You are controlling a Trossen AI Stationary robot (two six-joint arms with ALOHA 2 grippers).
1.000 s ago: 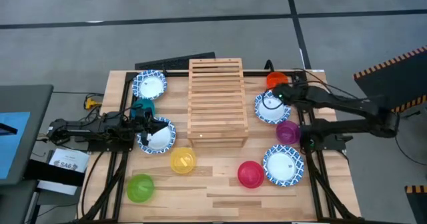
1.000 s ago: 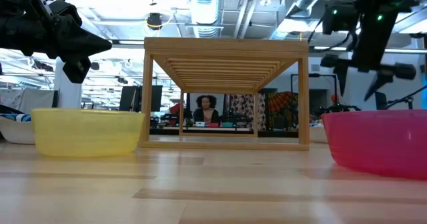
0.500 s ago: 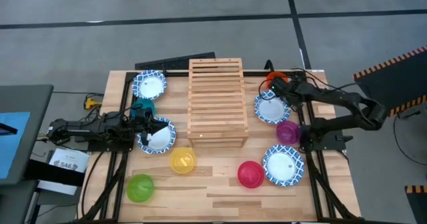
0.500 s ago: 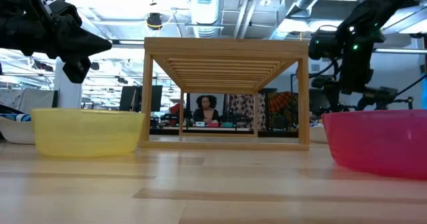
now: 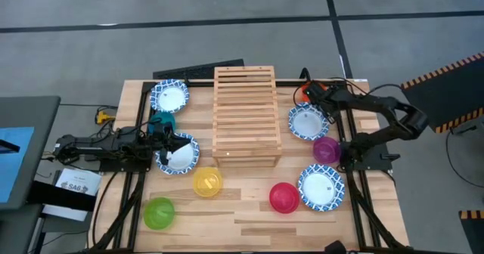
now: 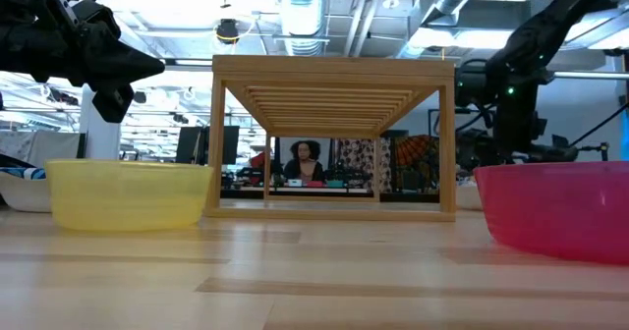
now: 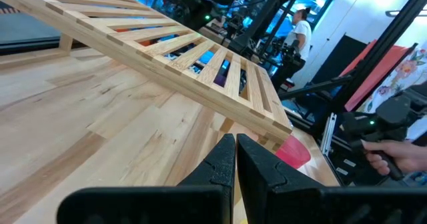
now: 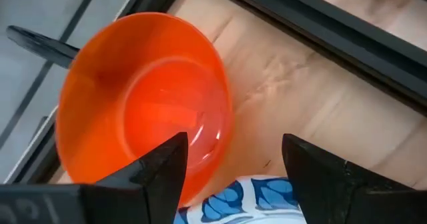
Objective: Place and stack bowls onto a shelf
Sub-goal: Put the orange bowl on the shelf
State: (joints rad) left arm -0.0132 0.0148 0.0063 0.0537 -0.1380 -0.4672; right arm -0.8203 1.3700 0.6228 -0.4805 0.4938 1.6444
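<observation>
The table [image 5: 249, 216] is pale wood in butcher-block strips, smooth with a soft sheen and visible grain. The shelf [image 5: 244, 116] at the table's 12 o'clock is lighter bare wood, matt, made of parallel slats. The orange bowl [image 8: 143, 101] at 2 o'clock looks like translucent glossy plastic with bright highlights. The yellow bowl [image 6: 128, 194] and the pink bowl [image 6: 555, 210] are smooth, slightly translucent plastic. The 4 white bowls with blue patterned rims, such as the one [image 5: 308, 122] at 3 o'clock, look smooth and glossy. The right gripper [image 8: 233, 164] has matt black fingers; the left gripper [image 7: 235, 159] is matt black too.
</observation>
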